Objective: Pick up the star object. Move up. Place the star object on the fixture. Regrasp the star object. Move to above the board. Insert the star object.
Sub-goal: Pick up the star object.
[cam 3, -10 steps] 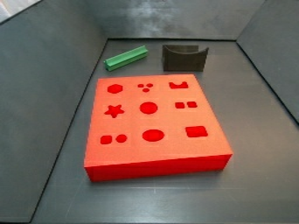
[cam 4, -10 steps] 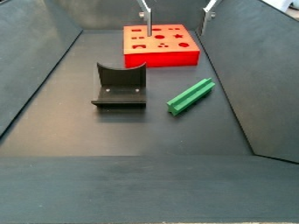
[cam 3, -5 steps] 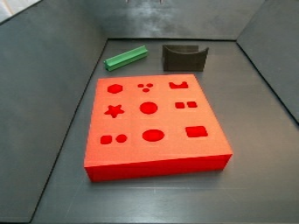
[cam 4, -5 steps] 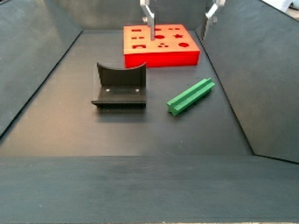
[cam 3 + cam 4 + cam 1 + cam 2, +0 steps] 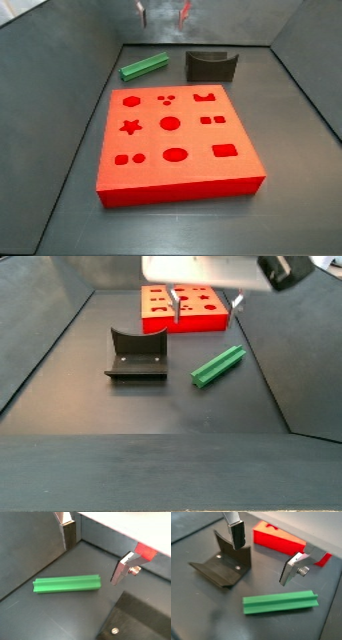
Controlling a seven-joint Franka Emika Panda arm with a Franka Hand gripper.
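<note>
One star object (image 5: pixel 218 365) lies just beside one fixture (image 5: pixel 136 355), one board (image 5: pixel 185 307) behind them, and the gripper (image 5: pixel 264 552) hangs above, jaws apart, empty.

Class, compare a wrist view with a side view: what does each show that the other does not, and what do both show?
Only the wrist view shows the gripper clearly: its silver fingers stand open and empty, above the floor between the fixture and the star object. Only the side view shows the whole top of the board with its star, circle, hexagon and square cut-outs. Both show the green star object lying flat on the floor, the dark fixture and the red board.
</note>
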